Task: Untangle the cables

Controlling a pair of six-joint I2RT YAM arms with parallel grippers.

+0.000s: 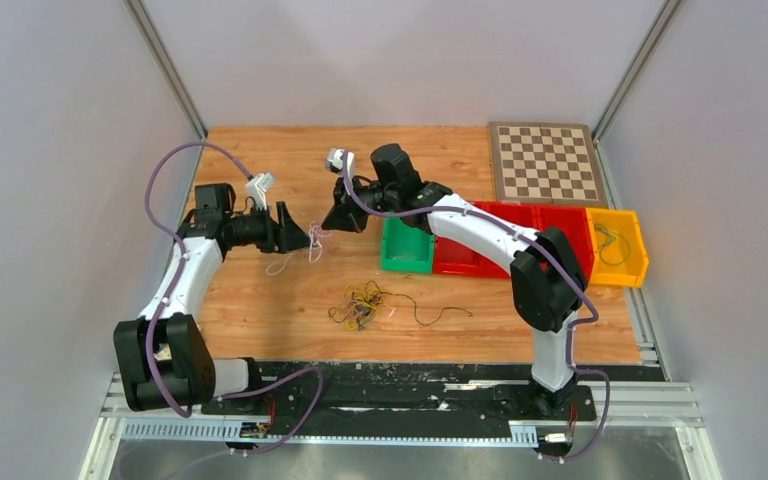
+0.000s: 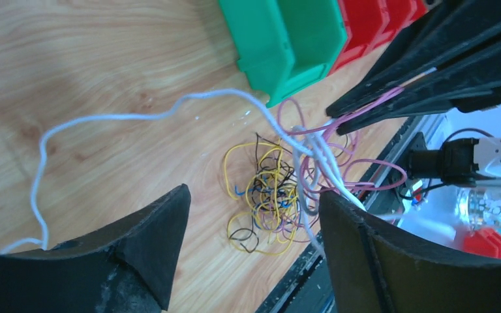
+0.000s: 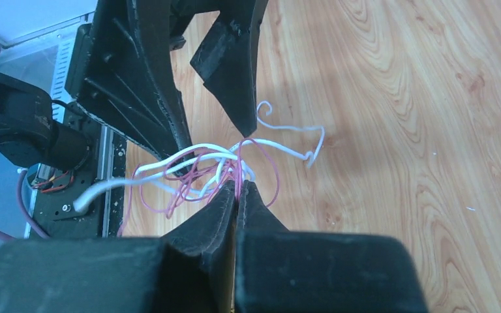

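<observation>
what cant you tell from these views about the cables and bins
Snarl: which strand crosses over which; too thin in the top view, soft in the left wrist view.
White cable: its end, hidden behind a finger of the left gripper in the left wrist view.
Yellow bin: its contents, too small in the top view.
Pink cable in the right gripper: whether it joins the snarl; they overlap in the left wrist view.

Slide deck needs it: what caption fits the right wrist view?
Right gripper pinches a pink cable above the wooden table, facing the open left gripper.
</observation>
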